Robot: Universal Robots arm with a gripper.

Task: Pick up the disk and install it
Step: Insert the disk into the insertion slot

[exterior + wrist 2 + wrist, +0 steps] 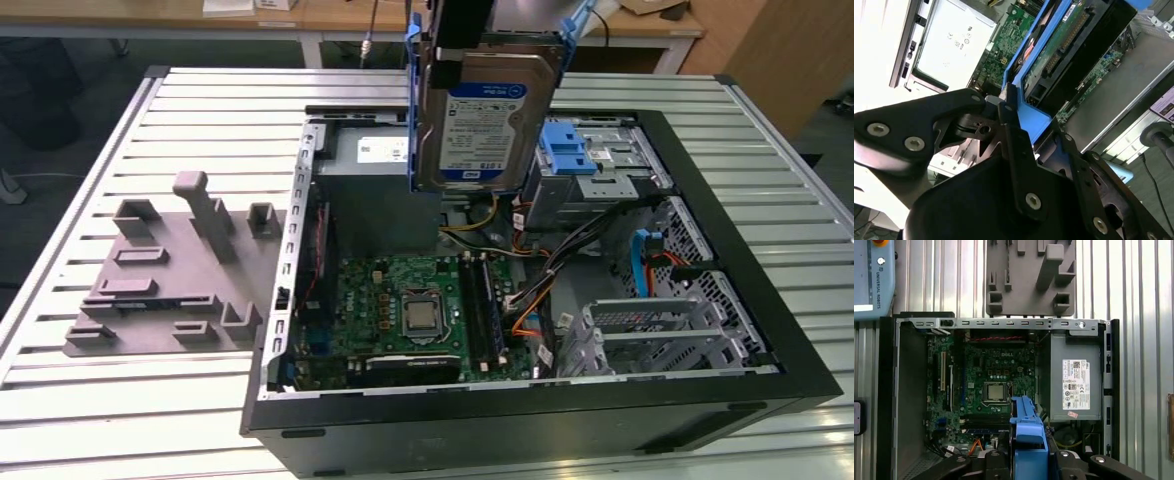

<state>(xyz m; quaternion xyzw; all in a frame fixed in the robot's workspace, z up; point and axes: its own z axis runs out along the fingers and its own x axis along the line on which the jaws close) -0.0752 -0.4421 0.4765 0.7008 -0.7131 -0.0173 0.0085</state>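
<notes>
My tool [1024, 120] was clenched on the one disk [487, 120], which hung upright by its blue carrier above the one open computer case [534, 412]. Below it lay one motherboard [414, 310], with one grey box [1076, 385] and one silver cage [587, 160] flanking it. One grey fixture [174, 270] sat on the table [80, 420], just beside the case.

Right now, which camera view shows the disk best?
The exterior view: the disk hangs upright over the open computer case, its labelled face toward the camera. The second wrist view shows its circuit-board side and blue carrier, clamped in the gripper. The first wrist view shows the carrier's blue end.
</notes>
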